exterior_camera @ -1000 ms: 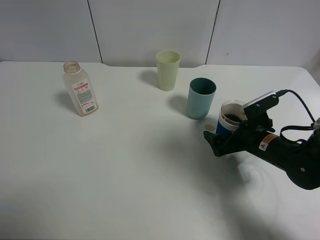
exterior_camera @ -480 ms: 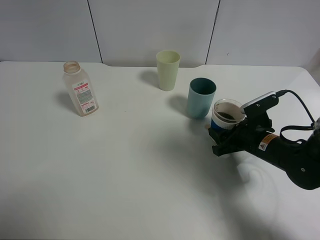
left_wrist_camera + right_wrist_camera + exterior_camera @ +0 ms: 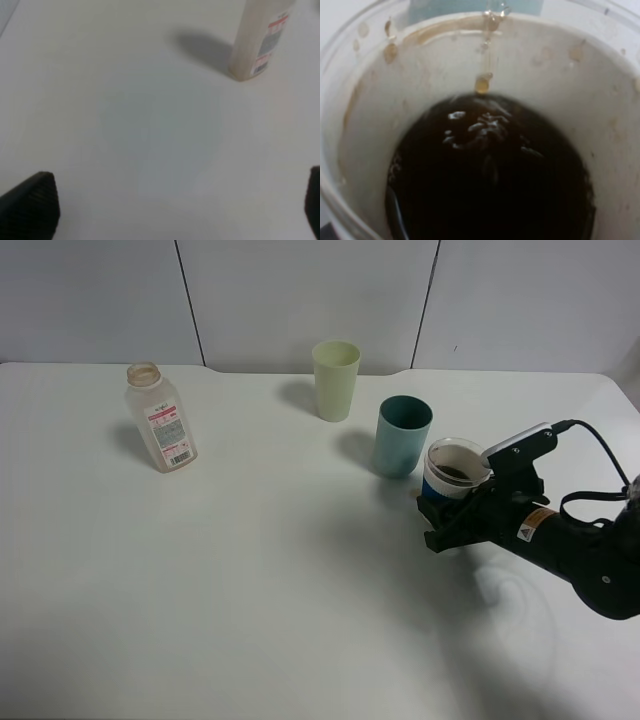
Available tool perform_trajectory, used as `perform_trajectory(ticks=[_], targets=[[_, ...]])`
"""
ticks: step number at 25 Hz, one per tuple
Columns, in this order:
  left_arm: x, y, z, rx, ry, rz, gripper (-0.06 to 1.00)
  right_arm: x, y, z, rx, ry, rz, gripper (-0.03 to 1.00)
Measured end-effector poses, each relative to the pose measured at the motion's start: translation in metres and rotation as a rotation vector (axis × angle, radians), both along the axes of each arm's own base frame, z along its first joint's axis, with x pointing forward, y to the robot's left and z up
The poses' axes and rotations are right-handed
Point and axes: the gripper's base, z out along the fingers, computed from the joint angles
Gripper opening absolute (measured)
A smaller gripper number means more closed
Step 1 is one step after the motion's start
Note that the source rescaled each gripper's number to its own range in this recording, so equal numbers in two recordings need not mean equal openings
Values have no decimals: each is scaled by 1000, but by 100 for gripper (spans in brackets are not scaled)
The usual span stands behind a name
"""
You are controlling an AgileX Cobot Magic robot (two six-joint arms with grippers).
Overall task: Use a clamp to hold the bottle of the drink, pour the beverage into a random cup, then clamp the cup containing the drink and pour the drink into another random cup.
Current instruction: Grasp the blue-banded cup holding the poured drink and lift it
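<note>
Bottle (image 3: 160, 430): upright and capless at the far left of the table (image 3: 250, 590), well apart from the 3 cups.
Left gripper (image 3: 172, 210): fingers spread wide with nothing between them, over bare table near the bottle.
Pale green cup (image 3: 335, 380): upright at the back.
Teal cup (image 3: 403, 436): upright, right of it and nearer.
Cup containing the drink (image 3: 452, 472): just beside the teal cup, mouth up.
Beverage (image 3: 490, 175): dark brown pool inside — drops cling to the inner wall.
Clamp (image 3: 455, 515): the right arm's — closed around that cup's blue sleeve.
</note>
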Motion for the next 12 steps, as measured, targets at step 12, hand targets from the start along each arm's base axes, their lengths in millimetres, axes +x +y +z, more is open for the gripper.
perform_trajectory(ticks=[12], targets=[[0,0,0,0,0,0,100,-31,-8,36,61,-48,-56,0]])
